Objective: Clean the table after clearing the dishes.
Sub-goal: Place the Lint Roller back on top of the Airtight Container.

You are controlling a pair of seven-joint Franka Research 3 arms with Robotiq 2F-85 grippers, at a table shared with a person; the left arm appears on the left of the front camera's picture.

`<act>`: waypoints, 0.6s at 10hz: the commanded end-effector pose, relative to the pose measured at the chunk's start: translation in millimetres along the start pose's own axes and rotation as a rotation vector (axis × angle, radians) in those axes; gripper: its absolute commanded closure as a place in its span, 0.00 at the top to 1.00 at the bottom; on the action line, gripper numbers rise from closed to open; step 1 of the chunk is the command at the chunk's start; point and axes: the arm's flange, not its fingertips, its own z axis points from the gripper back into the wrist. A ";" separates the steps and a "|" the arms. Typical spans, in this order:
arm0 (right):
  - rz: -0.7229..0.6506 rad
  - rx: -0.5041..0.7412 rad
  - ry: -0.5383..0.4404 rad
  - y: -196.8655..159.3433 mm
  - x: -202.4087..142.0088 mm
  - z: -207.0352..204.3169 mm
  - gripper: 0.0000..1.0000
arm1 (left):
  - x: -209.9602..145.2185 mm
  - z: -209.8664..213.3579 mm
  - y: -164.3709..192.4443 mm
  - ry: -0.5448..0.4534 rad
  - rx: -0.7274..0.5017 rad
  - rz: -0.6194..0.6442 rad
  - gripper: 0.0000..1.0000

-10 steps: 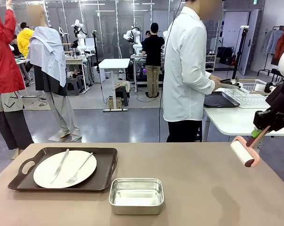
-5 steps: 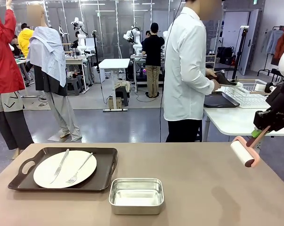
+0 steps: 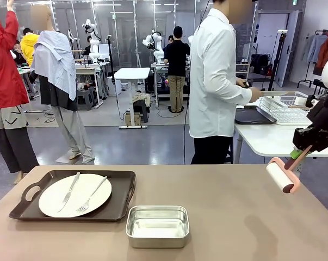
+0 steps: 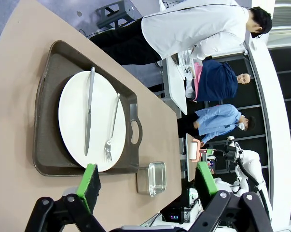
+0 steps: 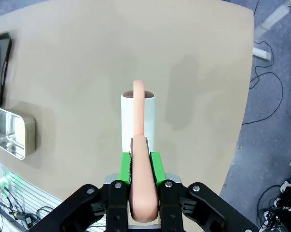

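Note:
On the table's left side a dark handled tray holds a round white plate with a knife and fork. Above the table's right edge, my right gripper is shut on the pink handle of a white lint roller. The right wrist view has that roller hanging over bare tabletop, the gripper clamped on its handle. My left gripper stands open off to the side, facing the plate and tray, holding nothing.
A small steel pan sits near the front edge, right of the tray. Beyond the far edge a person in a white shirt faces a white table holding a wire rack and a dark tray.
Neither arm has moved. The person's hands shifted at the white table and the dark thing they held is no longer raised.

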 end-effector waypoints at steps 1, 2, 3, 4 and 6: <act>0.002 0.001 -0.011 2.1 1.4 1.4 0.21 | 1.2 3.0 -0.6 -0.003 -0.016 -0.005 1.00; 0.000 0.000 0.000 0.0 0.0 0.0 0.21 | 1.2 3.0 -0.6 -0.003 -0.016 -0.005 1.00; 0.124 0.065 -0.048 35.0 12.5 10.9 0.21 | 1.2 3.0 -0.6 -0.003 -0.016 -0.005 1.00; 0.253 0.090 -0.069 72.9 23.1 17.8 0.21 | 1.2 3.0 -0.6 -0.003 -0.016 -0.005 1.00; 0.553 0.077 -0.029 160.2 23.6 15.0 0.21 | 1.2 3.0 -0.6 -0.003 -0.016 -0.005 1.00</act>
